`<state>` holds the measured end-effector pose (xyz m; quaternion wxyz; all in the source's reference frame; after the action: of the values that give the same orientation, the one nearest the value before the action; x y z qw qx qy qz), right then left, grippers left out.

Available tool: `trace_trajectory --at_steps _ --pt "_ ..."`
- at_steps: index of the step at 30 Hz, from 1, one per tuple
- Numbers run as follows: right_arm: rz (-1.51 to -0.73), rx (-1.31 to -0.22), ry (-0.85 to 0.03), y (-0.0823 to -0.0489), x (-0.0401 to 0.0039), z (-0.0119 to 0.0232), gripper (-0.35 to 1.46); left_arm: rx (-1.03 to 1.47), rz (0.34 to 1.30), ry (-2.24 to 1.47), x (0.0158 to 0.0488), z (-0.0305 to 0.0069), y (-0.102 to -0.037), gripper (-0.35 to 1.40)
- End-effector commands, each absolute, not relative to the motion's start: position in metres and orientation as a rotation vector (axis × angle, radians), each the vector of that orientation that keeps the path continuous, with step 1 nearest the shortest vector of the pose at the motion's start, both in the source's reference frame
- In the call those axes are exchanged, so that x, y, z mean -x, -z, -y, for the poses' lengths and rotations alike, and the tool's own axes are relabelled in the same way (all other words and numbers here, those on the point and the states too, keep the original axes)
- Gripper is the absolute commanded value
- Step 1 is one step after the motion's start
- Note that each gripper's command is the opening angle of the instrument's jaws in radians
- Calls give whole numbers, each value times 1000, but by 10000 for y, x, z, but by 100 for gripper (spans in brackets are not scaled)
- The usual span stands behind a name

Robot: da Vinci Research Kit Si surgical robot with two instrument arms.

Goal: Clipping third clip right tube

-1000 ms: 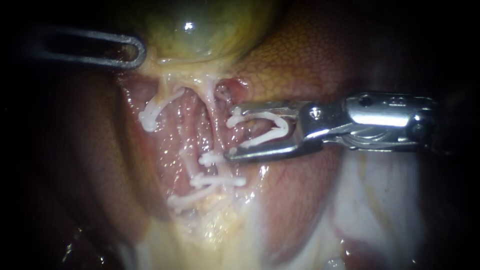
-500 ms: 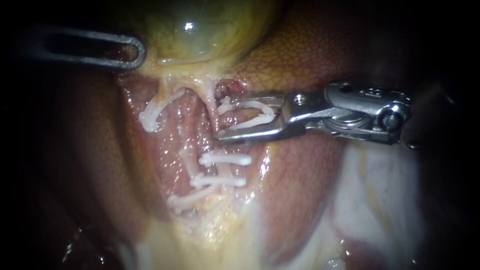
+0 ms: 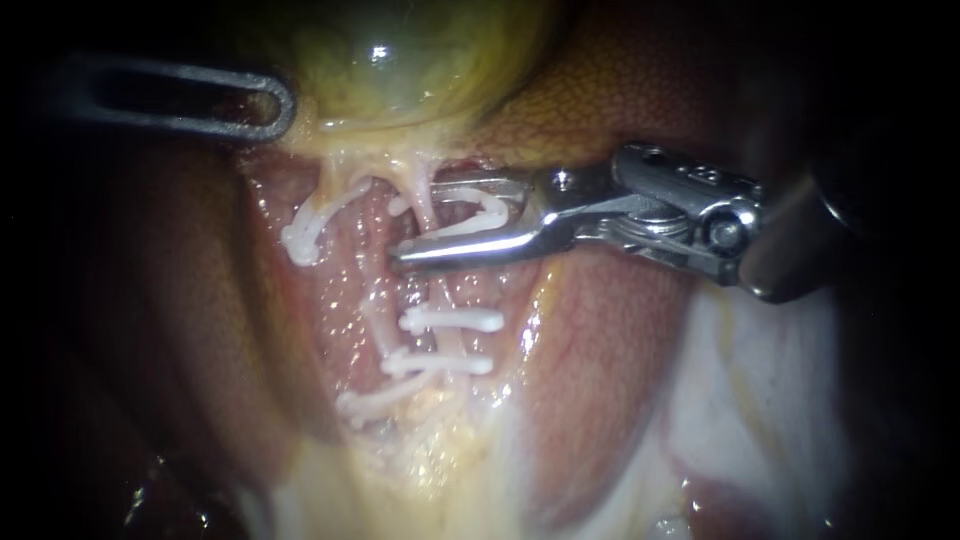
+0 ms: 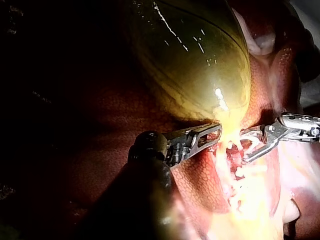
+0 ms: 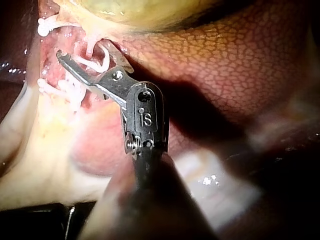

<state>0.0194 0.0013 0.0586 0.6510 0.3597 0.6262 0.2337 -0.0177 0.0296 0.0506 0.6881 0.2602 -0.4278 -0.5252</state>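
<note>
Yellow-green gallbladder (image 3: 400,60); red-brown liver (image 3: 600,110) — finely netted in paler honeycomb. White clips (image 3: 450,320), one white clip (image 3: 492,207) in the silver right instrument (image 3: 420,220) — left instrument (image 3: 275,103) dull grey.

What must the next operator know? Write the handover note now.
Left instrument: lies against the gallbladder's lower edge.
Right instrument: jaws apart, holding an unclosed white clip, astride the right tube.
Done: two closed clips sit lower on that tube.
Left to do: close this clip on the tube, let go, back out.
</note>
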Motion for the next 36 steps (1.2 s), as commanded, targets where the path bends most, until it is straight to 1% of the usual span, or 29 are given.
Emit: trace_trajectory --at_steps 1,5,8,12,16,23,25,29,36 --pt "-1427 -823 -524 -586 -194 -13 42 -583 957 1175 177 -296 -506 -35" --pt "-1435 -844 -501 -587 -199 -14 40 -583 957 1175 177 -296 -506 -35" --pt "-1455 -856 -494 -586 -201 -14 38 -583 957 1175 177 -296 -506 -35" --pt "-1518 -879 -491 -580 -201 -16 36 -583 957 1175 177 -296 -506 -35" --pt "-1561 -894 -496 -573 -202 -21 35 -583 957 1175 177 -296 -506 -35" --pt "-1567 -900 -505 -563 -202 -30 30 -583 957 1175 177 -296 -506 -35" --pt "-1567 -901 -506 -562 -201 -33 23 -583 957 1175 177 -296 -506 -35" --pt "-1566 -898 -511 -563 -199 -34 1 -583 957 1175 177 -296 -506 -35" --pt "-1566 -898 -510 -563 -198 -34 -22 -583 957 1175 177 -296 -506 -35"
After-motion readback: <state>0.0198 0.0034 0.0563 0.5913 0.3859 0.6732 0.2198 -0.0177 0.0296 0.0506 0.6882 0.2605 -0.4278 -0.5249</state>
